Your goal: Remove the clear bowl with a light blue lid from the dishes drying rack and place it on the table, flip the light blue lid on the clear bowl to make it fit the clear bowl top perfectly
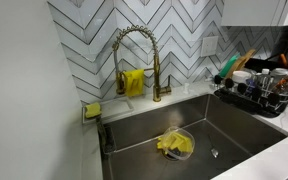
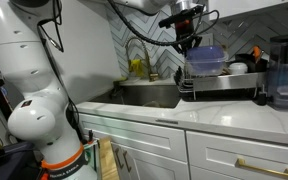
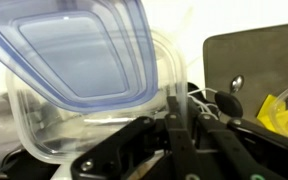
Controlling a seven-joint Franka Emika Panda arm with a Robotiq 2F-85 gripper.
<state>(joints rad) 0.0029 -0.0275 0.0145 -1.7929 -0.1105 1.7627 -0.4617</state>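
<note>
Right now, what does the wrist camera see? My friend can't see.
A clear bowl with a tilted light blue lid fills the view, its rim pinched by the shut end effector. A sink with a yellow thing shows at right.

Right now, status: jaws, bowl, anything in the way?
Jaws shut on bowl rim. Bowl at the rack, not yet on the counter; blue lid askew on top. Other dishes crowd the rack close by.

light blue lid (image 3: 74,48): tilted on clear bowl (image 3: 54,125) | tool (image 3: 184,102): jaws together
</note>
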